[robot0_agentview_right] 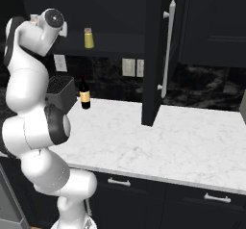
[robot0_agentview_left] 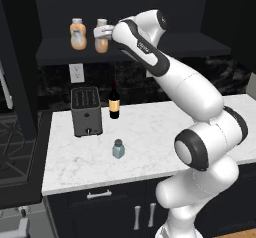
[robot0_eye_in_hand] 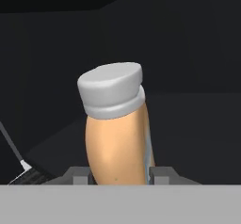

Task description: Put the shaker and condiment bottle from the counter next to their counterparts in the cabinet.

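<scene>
Flat, even rendered light with no clear source. The white marble counter (robot0_agentview_left: 150, 127) and robot arm (robot0_agentview_left: 200, 102) look bright, while the black cabinet (robot0_agentview_left: 55, 12) interior is nearly featureless. Shadows are faint and soft. Edges look slightly soft and low in resolution. No glare, no edge distortion.

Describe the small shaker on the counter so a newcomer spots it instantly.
On the white marble-look counter, look in front of the dark grey toaster and the dark wine bottle. The small pale blue-grey shaker with a grey cap stands alone there, nearer the front edge. It is the shortest thing on the worktop and the only bluish one.
</scene>
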Available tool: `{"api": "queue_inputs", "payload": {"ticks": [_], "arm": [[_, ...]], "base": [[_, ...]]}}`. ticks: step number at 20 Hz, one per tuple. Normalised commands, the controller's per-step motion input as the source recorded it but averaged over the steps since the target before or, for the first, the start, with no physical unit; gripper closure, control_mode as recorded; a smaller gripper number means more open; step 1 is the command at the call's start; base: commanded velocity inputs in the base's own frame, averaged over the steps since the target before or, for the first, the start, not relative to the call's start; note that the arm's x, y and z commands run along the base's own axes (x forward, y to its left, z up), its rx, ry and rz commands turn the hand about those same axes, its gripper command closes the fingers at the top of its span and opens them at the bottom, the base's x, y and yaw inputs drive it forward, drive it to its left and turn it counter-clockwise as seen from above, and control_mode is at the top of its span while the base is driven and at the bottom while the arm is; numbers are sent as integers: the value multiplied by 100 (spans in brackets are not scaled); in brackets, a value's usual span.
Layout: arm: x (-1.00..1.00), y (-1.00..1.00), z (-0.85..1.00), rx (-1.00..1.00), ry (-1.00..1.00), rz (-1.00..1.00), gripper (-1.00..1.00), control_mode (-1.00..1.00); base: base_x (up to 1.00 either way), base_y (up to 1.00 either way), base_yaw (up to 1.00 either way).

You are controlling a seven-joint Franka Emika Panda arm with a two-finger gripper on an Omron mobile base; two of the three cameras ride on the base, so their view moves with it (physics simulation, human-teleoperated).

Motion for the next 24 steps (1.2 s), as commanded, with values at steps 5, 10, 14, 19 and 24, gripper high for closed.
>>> {"api": "queue_inputs", "payload": {"ticks": [5, 10, 14, 19, 24], "arm": [[2, -2, -11, 0, 0, 0, 100, -100], [10, 0, -6, 0, 0, 0, 100, -100], [28, 2, -1, 0, -3, 0, 100, -100], [29, 4, -2, 0, -2, 0, 100, -100], [0, 4, -5, 0, 3, 0, 100, -100]], "base": [[0, 0, 0], [0, 0, 0], [0, 0, 0], [0, 0, 0], [0, 0, 0]]}}
